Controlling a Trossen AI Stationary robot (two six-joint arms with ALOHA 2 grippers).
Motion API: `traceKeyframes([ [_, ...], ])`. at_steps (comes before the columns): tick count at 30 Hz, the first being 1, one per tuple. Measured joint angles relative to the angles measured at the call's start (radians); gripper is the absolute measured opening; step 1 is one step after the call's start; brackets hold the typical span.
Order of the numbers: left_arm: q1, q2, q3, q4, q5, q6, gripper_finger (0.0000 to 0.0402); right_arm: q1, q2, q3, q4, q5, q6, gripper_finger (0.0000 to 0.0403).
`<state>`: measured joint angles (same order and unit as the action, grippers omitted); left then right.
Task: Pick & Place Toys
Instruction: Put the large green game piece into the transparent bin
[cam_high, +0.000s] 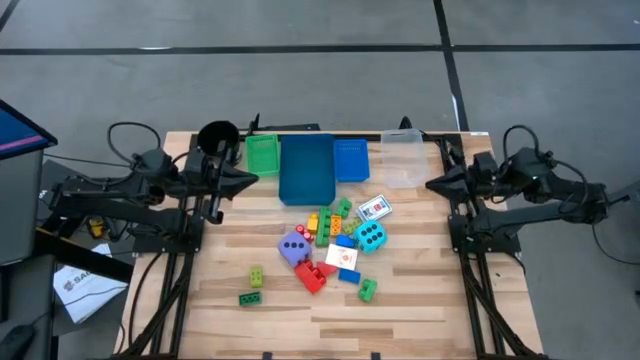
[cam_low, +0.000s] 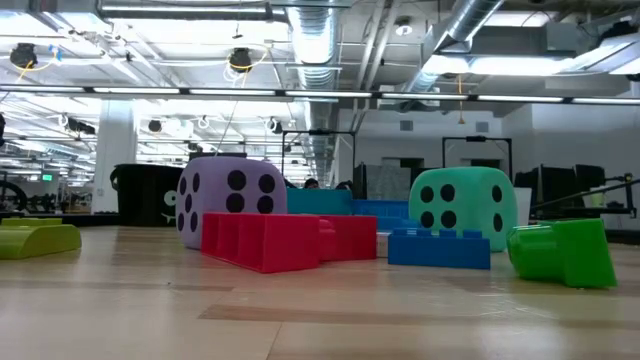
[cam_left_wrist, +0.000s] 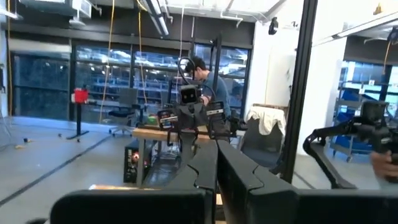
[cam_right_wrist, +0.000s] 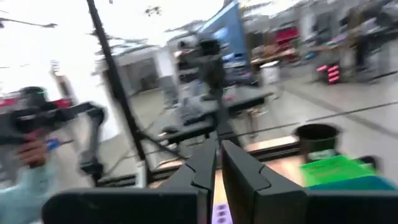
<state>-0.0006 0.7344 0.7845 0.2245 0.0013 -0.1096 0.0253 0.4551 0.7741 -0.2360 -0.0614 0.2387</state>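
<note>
Toys lie scattered on the wooden surface (cam_high: 420, 300), waiting to be sorted. Nearest the front edge sit two stray green bricks (cam_high: 253, 287) on the left and another green brick (cam_high: 368, 290) to the right. Just behind them is the main heap: a red brick (cam_high: 310, 277), a small blue brick (cam_high: 349, 276) and a white picture card (cam_high: 343, 257), flanked by the purple dice (cam_high: 293, 248) and the teal dice (cam_high: 370, 236), with yellow, orange and green bricks (cam_high: 328, 222) packed between and a second picture card (cam_high: 375, 208) just behind. Nothing has reached a container yet.

Along the far edge stand the receptacles, apparently ranged there as drop-off points: a black cup (cam_high: 217, 136), a green tray (cam_high: 262, 155), a large blue tray (cam_high: 307, 168), a smaller blue tray (cam_high: 351, 160) and a clear tray (cam_high: 402, 160).

Both arms hang back at the far corners, raised clear of the pile. The left claw (cam_high: 250, 180) is shut and empty beside the cup; the right claw (cam_high: 432, 184) is likewise closed on nothing, next to the clear tray. By the look of it, the work has not begun.
</note>
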Motion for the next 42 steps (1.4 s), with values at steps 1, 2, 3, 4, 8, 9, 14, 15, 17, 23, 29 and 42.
traceKeyframes([
  [1,0.0,0.001,0.0,-0.005,0.0,-0.009,0.0002,0.005,0.009,-0.001,-0.006,-0.014,-0.004,0.0024],
  [2,0.0,0.0,0.0,-0.008,0.001,-0.018,0.0002,0.011,0.023,-0.001,-0.001,-0.018,-0.006,0.0024],
  [3,0.0,0.0,0.0,-0.012,0.001,-0.022,0.0002,0.017,0.037,0.0,0.006,-0.02,-0.002,0.0024],
  [4,0.0,-0.001,0.0,-0.018,0.001,-0.023,0.0002,0.022,0.049,0.0,0.0,-0.021,0.002,0.0024],
  [8,0.0,0.0,0.0,-0.026,0.001,-0.023,0.0002,0.041,0.112,-0.001,-0.014,-0.014,-0.017,0.0023],
  [9,0.0,-0.001,0.0,-0.026,0.001,-0.023,0.0002,0.039,0.127,-0.001,-0.007,0.001,-0.032,0.0021],
  [14,0.0,-0.001,0.0,-0.026,0.001,-0.023,0.0002,0.013,0.184,-0.001,0.009,0.123,-0.018,0.0015],
  [15,0.0,0.0,0.0,-0.026,0.0,-0.023,0.0002,0.009,0.194,-0.001,0.01,0.118,0.012,0.0014],
  [17,0.0,-0.001,0.0,-0.026,0.0,-0.023,0.0002,0.003,0.22,-0.001,0.014,0.11,0.045,0.0011],
  [23,0.0,0.0,0.0,-0.046,0.0,-0.023,0.0002,0.032,0.28,-0.001,0.004,0.119,-0.082,0.0003],
  [29,0.0,0.0,0.0,-0.074,-0.001,-0.029,0.0002,0.064,0.271,0.0,0.001,0.122,-0.118,0.0007],
  [42,0.0,0.0,0.0,-0.067,-0.001,-0.03,0.0002,0.075,0.179,0.058,-0.167,0.084,-0.026,0.0021],
])
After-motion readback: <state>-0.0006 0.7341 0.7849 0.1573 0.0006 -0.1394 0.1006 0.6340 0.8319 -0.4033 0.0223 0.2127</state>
